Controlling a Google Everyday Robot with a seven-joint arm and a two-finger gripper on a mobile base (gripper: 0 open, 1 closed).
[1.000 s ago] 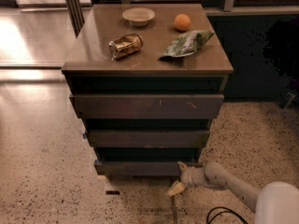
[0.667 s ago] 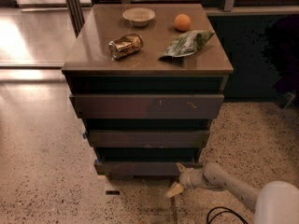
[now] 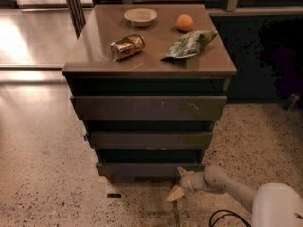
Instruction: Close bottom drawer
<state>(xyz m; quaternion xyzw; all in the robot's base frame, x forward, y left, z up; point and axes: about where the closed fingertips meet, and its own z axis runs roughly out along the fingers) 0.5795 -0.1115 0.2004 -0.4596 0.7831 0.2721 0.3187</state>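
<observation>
The bottom drawer (image 3: 149, 168) is the lowest, narrowest dark grey-brown front of the cabinet, just above the floor. It stands a little out from the cabinet body. My gripper (image 3: 177, 183) is at the drawer's front right corner, low over the floor, with one pale fingertip (image 3: 174, 194) pointing down-left and the other near the drawer front. The grey arm (image 3: 222, 186) reaches in from the lower right.
The middle drawer front (image 3: 150, 140) and the widest top drawer front (image 3: 149, 108) sit above. On the cabinet top lie a white bowl (image 3: 140, 16), an orange (image 3: 184, 22), a crushed can (image 3: 127, 47) and a green chip bag (image 3: 191, 44). Speckled floor surrounds the cabinet.
The gripper has shifted slightly left and closer to the bottom drawer's front right corner. The drawer itself looks unchanged.
</observation>
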